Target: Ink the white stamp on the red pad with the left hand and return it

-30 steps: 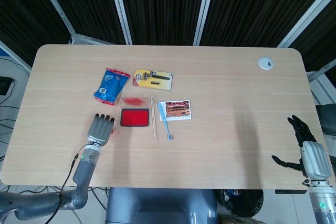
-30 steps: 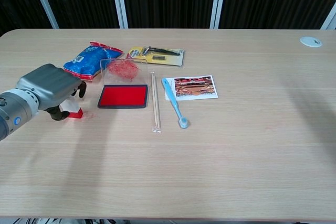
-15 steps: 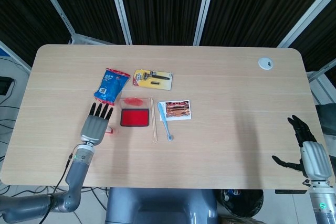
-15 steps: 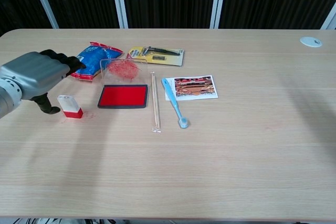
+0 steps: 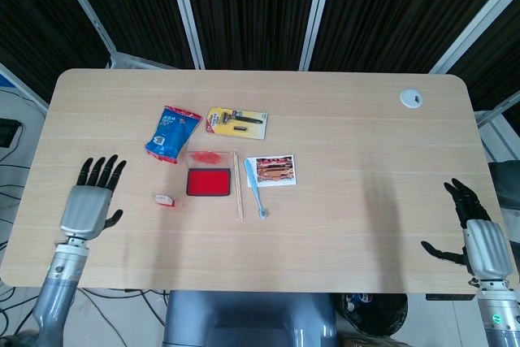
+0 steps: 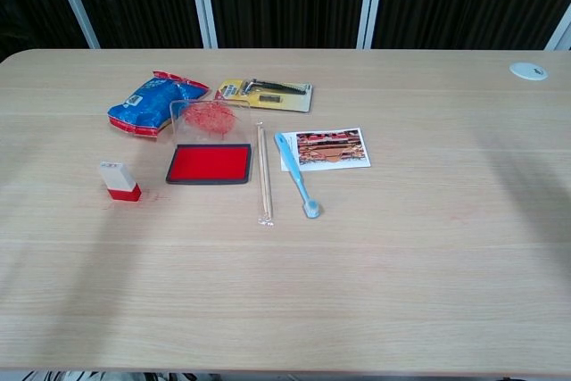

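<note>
Two hands: both seen in the head view only, neither holding anything.
Left hand [image 5: 86,203]: over the table's left edge, palm down, fingers spread and released; well apart from the stamp.
Right hand [image 5: 474,236]: over the right front corner of the table, fingers splayed, released.
White stamp [image 5: 164,199] [image 6: 118,181]: standing on the table [image 6: 375,292], red end down, just left of the pad, not touching it.
Red ink pad [image 5: 209,181] [image 6: 210,163]: open, its clear lid [image 6: 207,117] raised behind, smeared red.
Wrapped chopsticks [image 6: 263,175]: just right of the pad, running front to back.
Blue toothbrush [image 6: 297,174]: beside the chopsticks, its handle end touching a printed card [image 6: 332,148].
Blue snack packet [image 6: 156,103]: behind the stamp.
Carded razor [image 6: 267,94]: behind the pad.
White grommet [image 6: 528,70]: far right rear corner.
</note>
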Motion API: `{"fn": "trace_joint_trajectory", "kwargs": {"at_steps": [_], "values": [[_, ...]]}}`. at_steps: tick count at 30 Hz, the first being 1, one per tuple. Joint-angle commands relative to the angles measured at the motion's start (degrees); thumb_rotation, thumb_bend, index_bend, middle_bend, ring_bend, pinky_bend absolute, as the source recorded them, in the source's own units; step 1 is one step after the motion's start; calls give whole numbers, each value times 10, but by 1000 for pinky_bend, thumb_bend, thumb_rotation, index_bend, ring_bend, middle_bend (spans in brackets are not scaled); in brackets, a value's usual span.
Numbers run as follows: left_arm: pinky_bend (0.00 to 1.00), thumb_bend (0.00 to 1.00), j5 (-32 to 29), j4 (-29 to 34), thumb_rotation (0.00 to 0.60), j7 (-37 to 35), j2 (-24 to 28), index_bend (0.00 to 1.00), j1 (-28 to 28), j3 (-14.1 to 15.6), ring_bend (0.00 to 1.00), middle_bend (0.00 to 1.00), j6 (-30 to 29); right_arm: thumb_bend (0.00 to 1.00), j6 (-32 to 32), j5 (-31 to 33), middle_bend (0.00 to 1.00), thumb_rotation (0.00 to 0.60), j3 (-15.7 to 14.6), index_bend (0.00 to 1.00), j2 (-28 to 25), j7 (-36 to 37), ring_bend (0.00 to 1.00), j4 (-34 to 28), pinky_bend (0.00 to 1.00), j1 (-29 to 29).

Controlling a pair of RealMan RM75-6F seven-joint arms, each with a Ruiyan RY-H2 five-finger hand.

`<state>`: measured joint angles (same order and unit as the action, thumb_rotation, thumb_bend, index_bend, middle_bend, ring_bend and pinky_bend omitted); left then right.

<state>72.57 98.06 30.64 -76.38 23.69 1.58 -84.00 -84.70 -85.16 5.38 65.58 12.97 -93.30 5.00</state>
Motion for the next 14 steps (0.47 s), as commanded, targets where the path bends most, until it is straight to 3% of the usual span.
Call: {"fn": "trace_joint_trajectory", "kwargs": {"at_steps": [1,6,14], "values": [[11,162,70,-10,600,-102,37,0,-52,32,0,0,-57,132,-2,0,0,600,0,0,2,-6,0,-1,185,-1],[11,162,100,-52,600,-172,41,0,-81,40,0,0,-88,133,-4,2,0,600,1,0,5,-14,0,-3,185,-1],[11,162,88,-72,600,-217,39,0,-93,27,0,0,-67,133,-4,4,0,600,2,0,7,-19,0,-6,185,-1]]}}
